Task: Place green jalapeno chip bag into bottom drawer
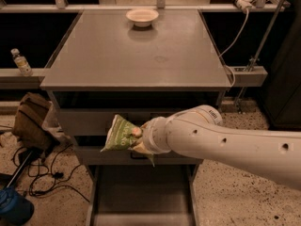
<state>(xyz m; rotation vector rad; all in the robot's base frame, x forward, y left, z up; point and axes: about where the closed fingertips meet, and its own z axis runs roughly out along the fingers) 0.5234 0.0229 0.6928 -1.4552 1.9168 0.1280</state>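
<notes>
My gripper is out in front of the grey cabinet, just below its top. The jaws are squeezed tight on the right side of the green jalapeno chip bag. The bag is up in the air and tipped a bit. It hangs above the bottom drawer, which is pulled out, and does not touch it. A white bowl sits at the back of the cabinet top.
</notes>
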